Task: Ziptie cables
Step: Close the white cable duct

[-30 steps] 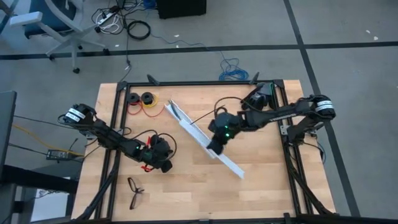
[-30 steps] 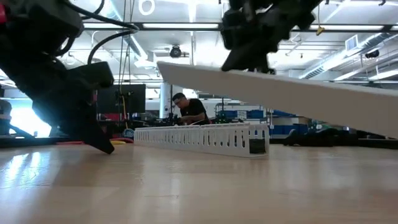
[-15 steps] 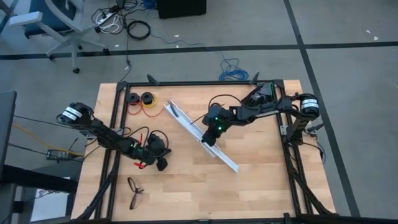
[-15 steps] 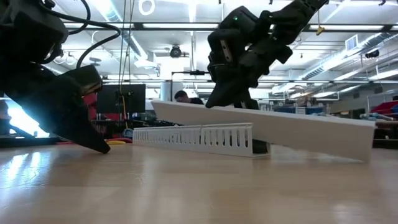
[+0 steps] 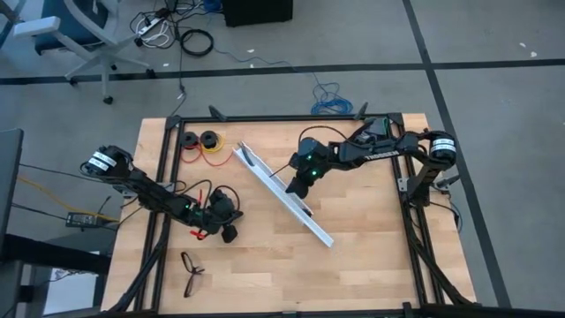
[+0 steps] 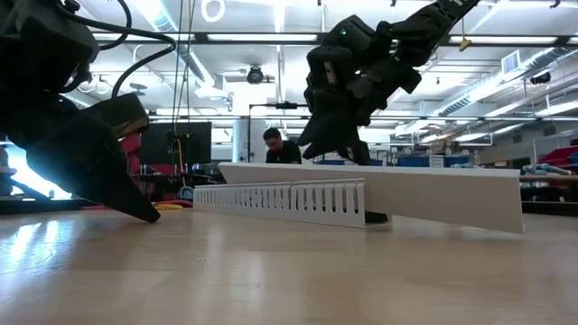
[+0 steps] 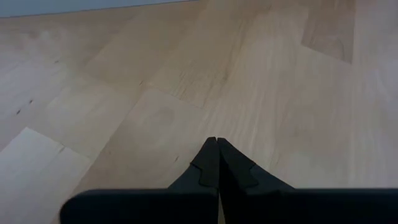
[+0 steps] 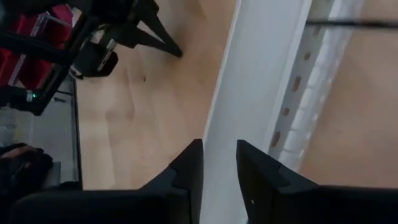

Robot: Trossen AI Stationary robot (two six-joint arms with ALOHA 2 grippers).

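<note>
Here, right end effector (image 8: 219, 163) narrowly parted above white rail (image 5: 296, 205), left end effector (image 7: 216, 144) closed, empty.

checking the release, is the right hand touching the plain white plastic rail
Apart. The low view shows the right hand hanging above the plain white plastic rail, with background between them.

From where I stand, the white rail (image 6: 379, 194) blocks whatever lies behind it in the low view. The person (image 6: 282, 149) at centre is half hidden by it. The dark tangle (image 5: 192, 272) at lower left in the high view is a pair of eyeglasses.
</note>
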